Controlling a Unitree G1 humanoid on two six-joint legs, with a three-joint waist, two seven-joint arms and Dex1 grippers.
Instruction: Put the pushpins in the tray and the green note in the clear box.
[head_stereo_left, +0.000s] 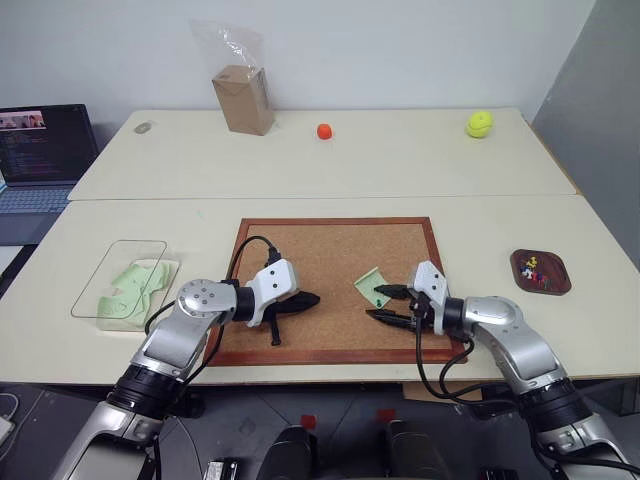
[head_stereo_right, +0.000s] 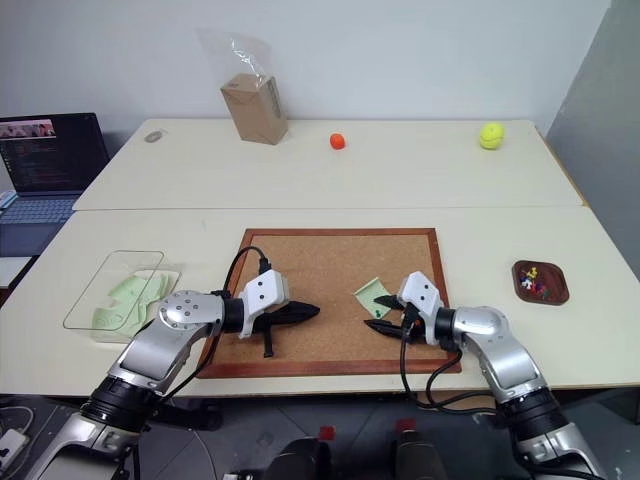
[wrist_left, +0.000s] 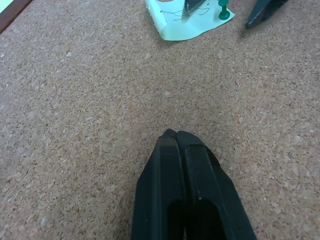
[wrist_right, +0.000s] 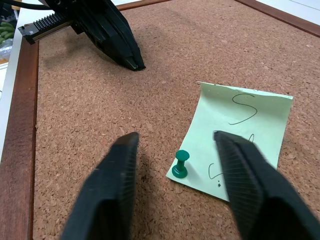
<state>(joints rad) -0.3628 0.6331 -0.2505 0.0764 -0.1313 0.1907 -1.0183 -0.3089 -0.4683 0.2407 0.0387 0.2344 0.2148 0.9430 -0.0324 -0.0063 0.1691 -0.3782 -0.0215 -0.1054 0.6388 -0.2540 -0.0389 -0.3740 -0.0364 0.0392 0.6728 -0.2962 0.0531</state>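
- Nearest of all, the right gripper (wrist_right: 172, 172) has its fingers spread to either side of one green pushpin (wrist_right: 180, 165), a stance that looks like a lineup for plucking it (no contact yet).
- That pushpin stands upright through the near corner of the green note (wrist_right: 240, 135), fixing it to the cork board (head_stereo_left: 330, 260); I'd judge the pin must come out before the note can move.
- Left gripper (head_stereo_left: 308, 299) hovers over the board's left half with its fingers pressed together, holding nothing, probably waiting clear of the work.
- Far right on the table (head_stereo_left: 600, 320), the tray (head_stereo_left: 541, 271) already carries several coloured pins, too small to count.
- Far left, the clear box (head_stereo_left: 95, 290) holds pale green paper.
- Count: one note on the board, one pin in it, one tray, one box, two grippers.
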